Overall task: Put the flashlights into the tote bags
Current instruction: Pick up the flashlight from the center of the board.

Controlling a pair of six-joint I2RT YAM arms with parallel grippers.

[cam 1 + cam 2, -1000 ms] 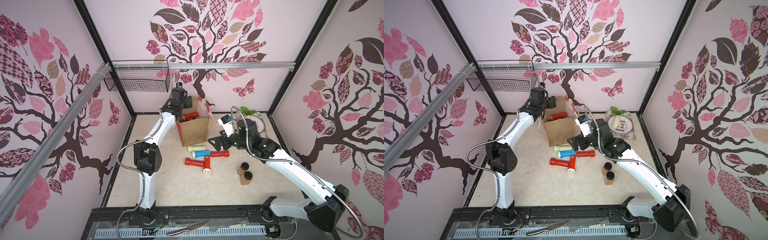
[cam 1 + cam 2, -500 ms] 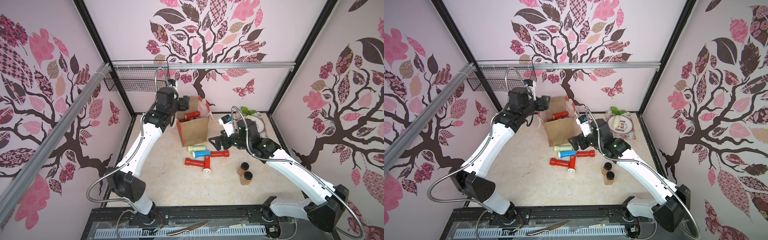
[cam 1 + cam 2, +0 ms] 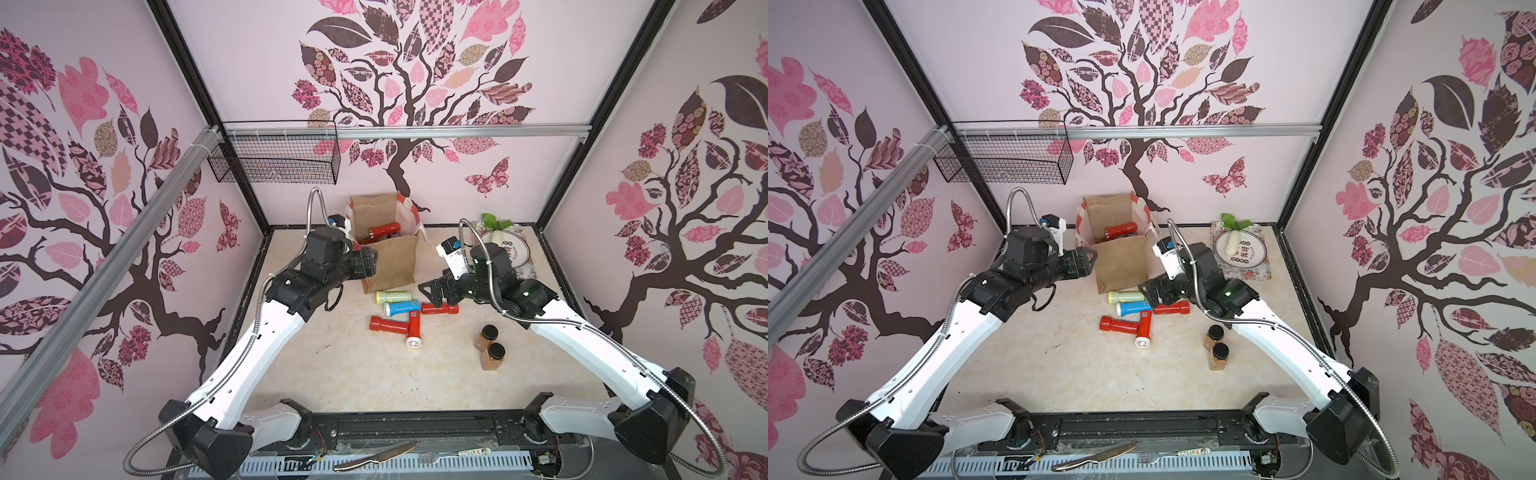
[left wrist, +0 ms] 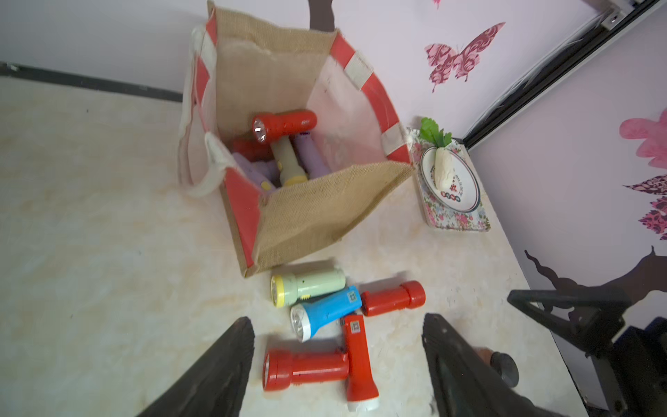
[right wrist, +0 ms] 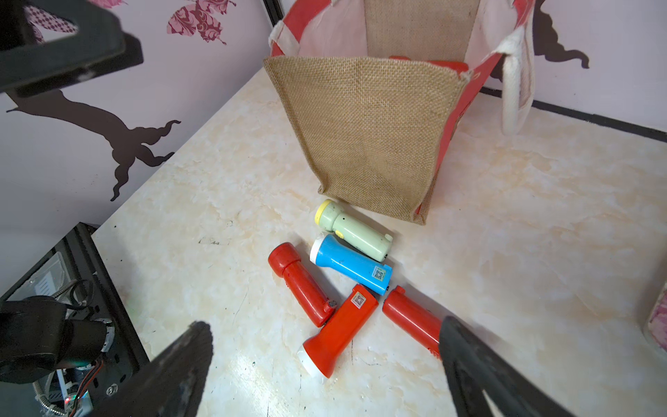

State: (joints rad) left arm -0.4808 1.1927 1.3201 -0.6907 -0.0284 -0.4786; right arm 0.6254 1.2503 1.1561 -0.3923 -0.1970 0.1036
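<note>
The tan burlap tote bag point(image 3: 390, 257) point(image 4: 325, 213) stands open at the back of the table. Inside lie a red flashlight point(image 4: 285, 124) point(image 3: 380, 231) and lilac and pale green ones point(image 4: 285, 159). Several flashlights lie in front of the bag: pale green point(image 3: 392, 296), blue point(image 3: 401, 307), and red ones point(image 3: 440, 308) point(image 3: 388, 325) point(image 3: 414, 330). My left gripper point(image 3: 1088, 259) point(image 4: 337, 317) hangs open and empty by the bag's near-left corner. My right gripper point(image 3: 430, 291) point(image 5: 325, 323) is open and empty above the right end of the pile.
Two amber jars with black lids point(image 3: 488, 340) stand right of the pile. A floral tray point(image 3: 525, 270) with a plate and white radish sits at the back right. A wire basket point(image 3: 274, 160) hangs on the back wall. A knife point(image 3: 374, 455) lies at the front rail.
My left arm has drawn back from over the bag's mouth and moved toward the bag's near-left corner, gripper empty. The right arm has stayed put.
</note>
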